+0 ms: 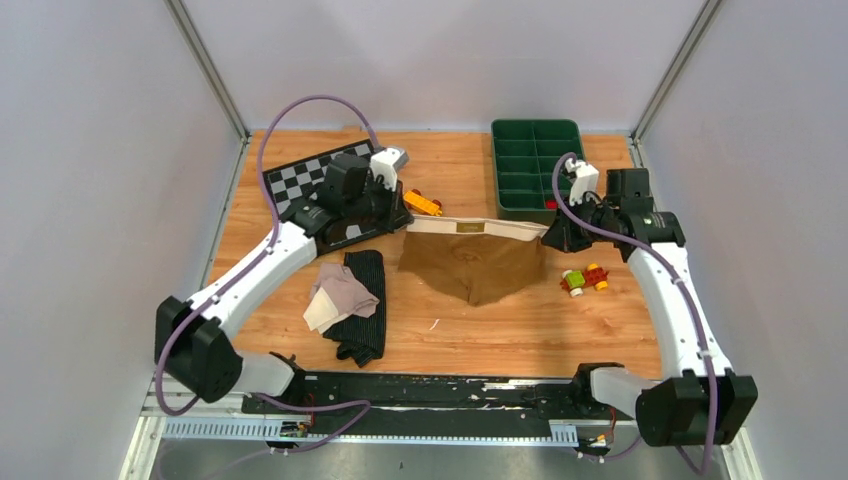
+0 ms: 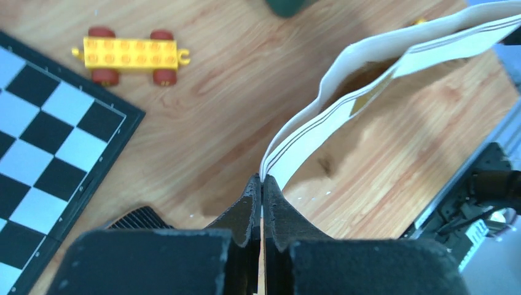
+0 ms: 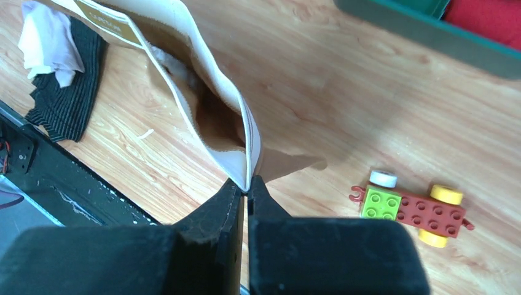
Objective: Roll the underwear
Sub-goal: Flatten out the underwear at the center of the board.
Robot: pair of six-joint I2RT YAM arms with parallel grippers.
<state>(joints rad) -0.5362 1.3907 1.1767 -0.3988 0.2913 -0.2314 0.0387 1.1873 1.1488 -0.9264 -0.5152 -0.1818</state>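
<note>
The tan-brown underwear point(image 1: 475, 262) with a cream waistband point(image 1: 470, 228) hangs stretched between my two grippers above the table's middle. My left gripper point(image 1: 404, 222) is shut on the waistband's left end point(image 2: 289, 147). My right gripper point(image 1: 549, 238) is shut on its right end point(image 3: 242, 141). The waistband gapes open between them. The black underwear point(image 1: 362, 305) lies flat at the front left, also seen in the right wrist view point(image 3: 64, 92). The pale pink-beige underwear point(image 1: 335, 295) lies crumpled on its left side.
A checkerboard mat point(image 1: 310, 180) lies at the back left. A yellow toy wheelbase point(image 1: 423, 203) lies behind the waistband. A green compartment tray point(image 1: 535, 165) stands at the back right. A small brick car point(image 1: 585, 279) sits right of the tan garment.
</note>
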